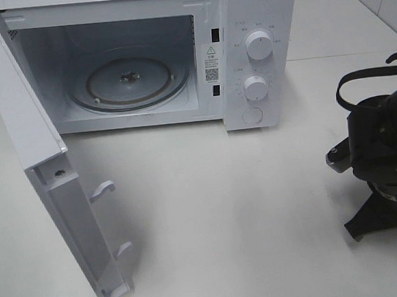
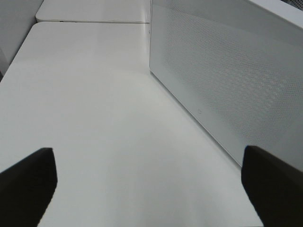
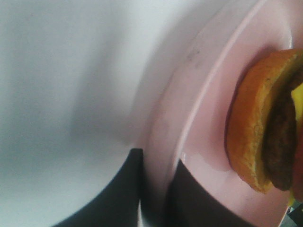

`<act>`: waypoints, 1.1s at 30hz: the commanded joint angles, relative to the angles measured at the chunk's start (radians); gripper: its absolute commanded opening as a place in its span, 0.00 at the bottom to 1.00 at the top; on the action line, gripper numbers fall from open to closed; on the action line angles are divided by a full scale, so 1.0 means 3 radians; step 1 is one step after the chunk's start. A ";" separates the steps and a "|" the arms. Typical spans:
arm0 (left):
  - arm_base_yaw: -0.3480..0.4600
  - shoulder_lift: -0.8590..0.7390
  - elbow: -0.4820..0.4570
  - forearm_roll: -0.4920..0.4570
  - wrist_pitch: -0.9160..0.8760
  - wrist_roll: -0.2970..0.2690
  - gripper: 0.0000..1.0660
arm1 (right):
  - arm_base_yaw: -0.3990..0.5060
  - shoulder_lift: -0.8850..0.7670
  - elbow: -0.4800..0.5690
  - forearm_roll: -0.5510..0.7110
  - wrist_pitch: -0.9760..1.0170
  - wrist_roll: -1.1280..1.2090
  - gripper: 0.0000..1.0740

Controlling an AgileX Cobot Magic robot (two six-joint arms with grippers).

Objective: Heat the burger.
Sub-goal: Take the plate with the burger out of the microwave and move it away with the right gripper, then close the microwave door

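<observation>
Right gripper [image 3: 152, 189] pinching the rim of a pink plate [image 3: 199, 123] that carries the burger [image 3: 265, 127]; microwave [image 1: 257, 20] open on the white table [image 1: 245, 213]
The right gripper's dark fingers are pressed onto the plate's edge, one on each face, with the burger lying on the plate just beyond the fingertips. The left gripper [image 2: 149, 184] is spread wide and holds nothing, above bare table, the perforated microwave door [image 2: 222, 80] standing close beside one finger; the glass turntable [image 1: 128, 82] lies inside the cavity
</observation>
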 commanded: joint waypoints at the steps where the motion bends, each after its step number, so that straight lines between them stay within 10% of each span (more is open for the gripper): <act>1: 0.0013 -0.0027 0.0010 -0.0003 -0.0030 0.0003 0.92 | -0.0023 0.0147 -0.0003 -0.0230 0.0170 0.0280 0.05; 17: 0.0013 -0.0027 0.0010 -0.0003 -0.0030 0.0003 0.92 | -0.0020 0.0017 -0.0010 0.0100 0.0083 0.0040 0.41; 33: 0.0013 -0.0027 0.0010 -0.0003 -0.0030 0.0003 0.92 | -0.0020 -0.1360 -0.0010 0.1307 -0.0343 -0.1477 0.50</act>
